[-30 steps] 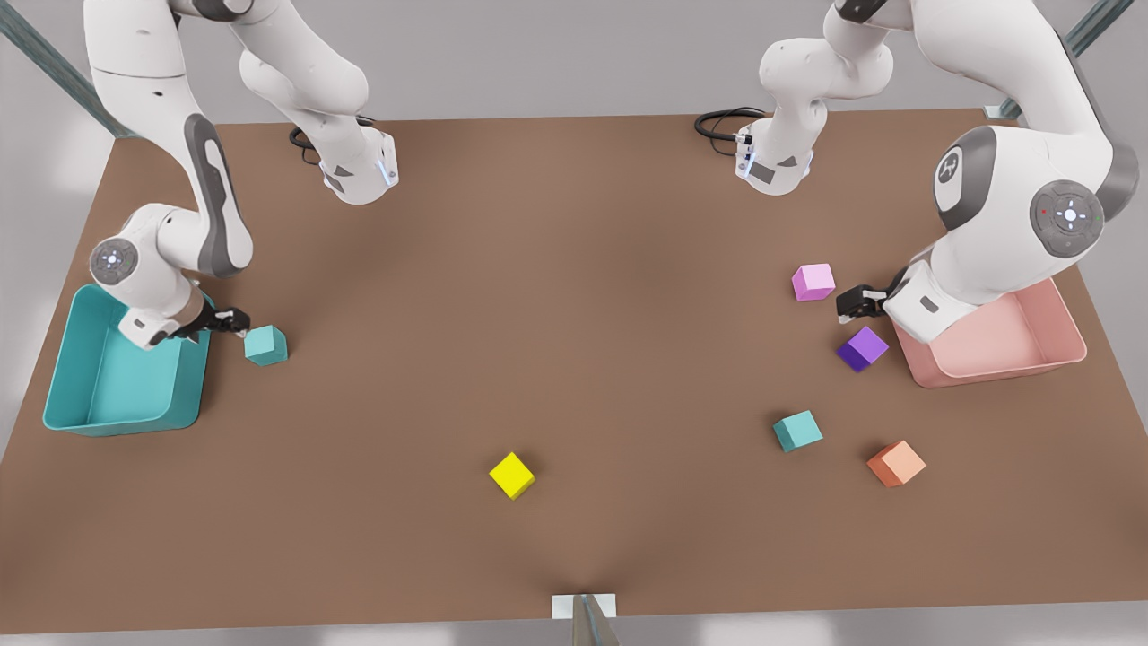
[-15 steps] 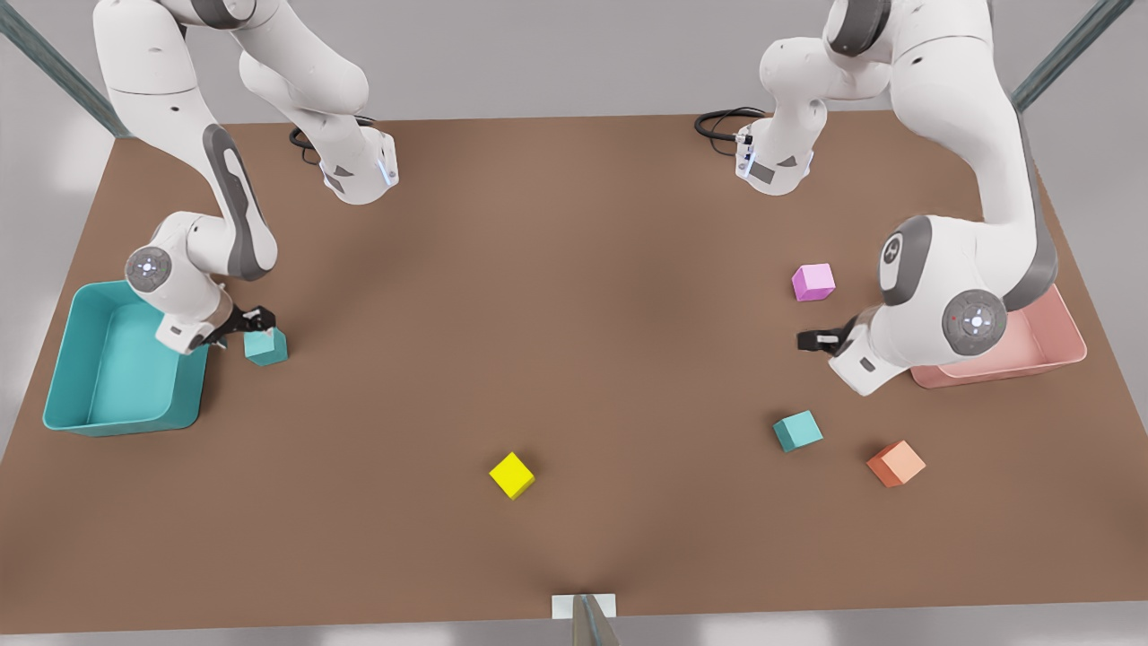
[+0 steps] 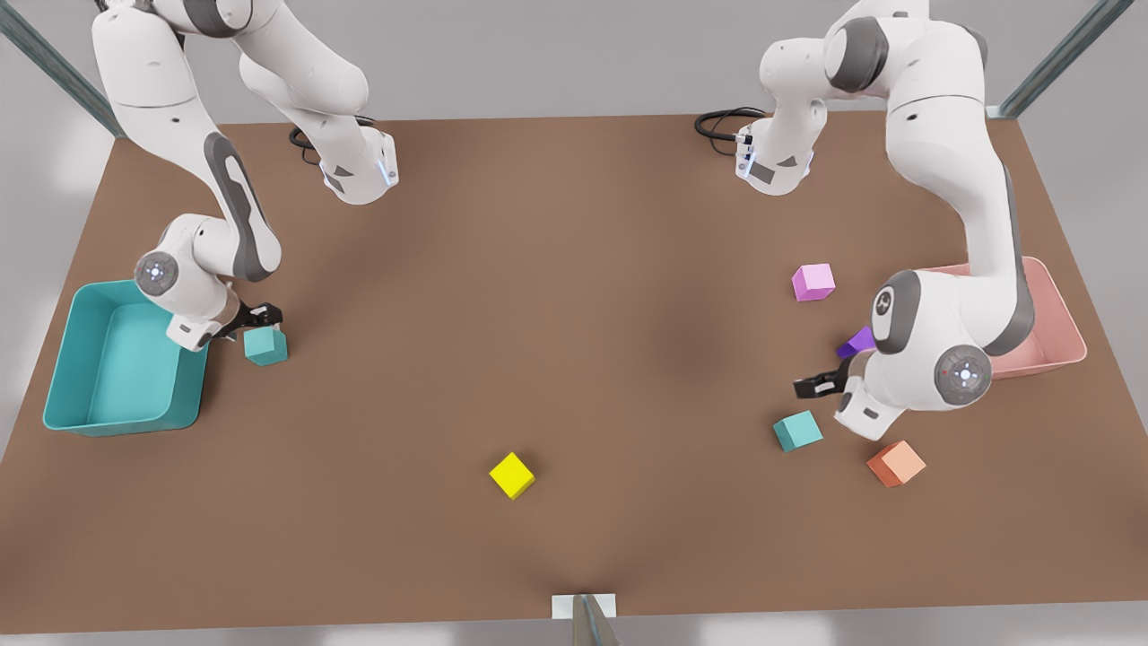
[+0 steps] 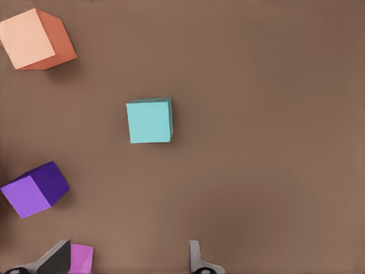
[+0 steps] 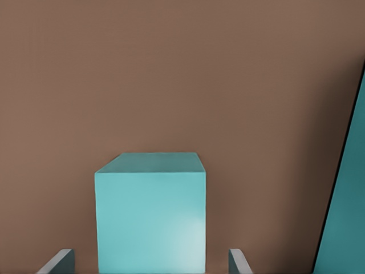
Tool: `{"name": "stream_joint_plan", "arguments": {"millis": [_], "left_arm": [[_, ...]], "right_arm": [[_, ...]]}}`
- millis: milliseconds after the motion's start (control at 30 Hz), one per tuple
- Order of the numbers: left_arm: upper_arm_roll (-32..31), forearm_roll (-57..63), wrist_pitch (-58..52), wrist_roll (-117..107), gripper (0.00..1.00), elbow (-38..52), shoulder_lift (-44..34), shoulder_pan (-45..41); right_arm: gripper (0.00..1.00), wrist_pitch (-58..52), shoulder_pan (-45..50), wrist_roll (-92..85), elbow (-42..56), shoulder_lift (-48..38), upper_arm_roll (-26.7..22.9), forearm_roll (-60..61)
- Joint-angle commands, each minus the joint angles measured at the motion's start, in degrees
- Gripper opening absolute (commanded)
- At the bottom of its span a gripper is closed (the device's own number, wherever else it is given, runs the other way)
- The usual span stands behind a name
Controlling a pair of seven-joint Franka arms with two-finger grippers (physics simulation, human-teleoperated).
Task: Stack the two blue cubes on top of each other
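front view stuff first: the right gripper (image 3: 256, 320) is seen at the front view's left, just above one blue cube (image 3: 265, 346) that sits on the brown table (image 3: 574, 269) right beside the teal tray (image 3: 121, 363). from the right wrist view that cube (image 5: 150, 212) is framed between the two fingers (image 5: 57, 261), which are spread wider than it and aren't touching it, so wide open. the left gripper (image 3: 812, 386) is spotted over at the front view's right, hanging near the other blue cube (image 3: 797, 431); its fingertips (image 4: 199, 260) are parted with nothing held between them. that second cube (image 4: 149, 120) is flanked by an orange cube (image 3: 895, 463), a purple cube (image 3: 857, 343) and a pink cube (image 3: 813, 282). the two blue cubes are well apart, nothing stacked.
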Motion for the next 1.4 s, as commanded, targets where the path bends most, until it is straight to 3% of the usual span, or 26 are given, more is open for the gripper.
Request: {"name": "stream_joint_plan", "arguments": {"millis": [0, 433, 667, 733, 867, 967, 1033, 1100, 1133, 1233, 1267, 1367], "left_arm": [[-0.01, -2.23, -0.75, -9.63, 1.00, 1.49, -0.60, 1.50], [-0.89, 2.07, -4.97, -9.63, 1.00, 8.10, -0.51, -1.22], [-0.89, 2.16, -3.21, -5.14, 1.00, 7.57, 4.93, -1.05], [-0.89, 2.07, -1.89, -5.14, 1.00, 7.57, 6.34, -0.96], [-0.89, 2.25, -0.40, -5.14, 1.00, 7.13, 6.60, -0.78], [-0.81, 1.90, 4.26, -5.49, 1.00, 3.88, 7.57, -0.17], [-0.72, 1.72, 5.05, -6.46, 1.00, 3.44, 7.48, 0.62], [-0.72, 1.63, 8.22, -9.88, 1.00, 1.15, 7.66, 1.59], [-0.72, 1.72, 8.57, -12.52, 1.00, 1.68, 8.01, 1.24], [-0.72, 1.46, 13.67, -13.32, 1.00, 1.77, 12.23, 0.89], [-0.72, 1.72, 13.84, -13.05, 1.00, 1.94, 13.19, 1.06], [-0.81, 1.63, 16.74, -12.17, 1.00, 3.79, 16.09, 0.97]], "right_arm": [[1.00, 0.23, 0.00, 3.74, 0.02, 0.40, 0.00, 0.12], [1.00, 4.53, -0.61, 4.00, 0.11, 4.62, 0.00, 0.12], [0.99, 6.47, -0.61, 4.00, 0.11, 6.20, 0.00, 0.12], [0.55, 6.20, -0.61, 4.00, 0.20, 6.29, 0.00, 0.12], [0.35, 5.24, -0.53, 3.91, 0.28, 5.59, 0.00, 0.12], [0.24, -8.29, 0.09, 3.82, 1.07, -4.60, 0.97, 0.12], [0.22, -18.66, 0.18, 3.82, 4.41, -9.96, 4.48, 0.03], [0.21, -38.09, 1.67, 3.74, 19.26, -11.99, 12.56, 1.79], [0.21, -41.69, 2.55, 3.82, 24.27, -11.73, 19.24, 1.88], [0.21, -47.85, 11.33, 18.05, 46.50, 2.24, 38.23, 3.37], [0.21, -48.64, 15.29, 20.78, 50.90, 6.02, 40.69, 2.40], [0.21, -48.29, 39.63, 37.83, 68.47, 21.57, 41.13, -8.14]]}}
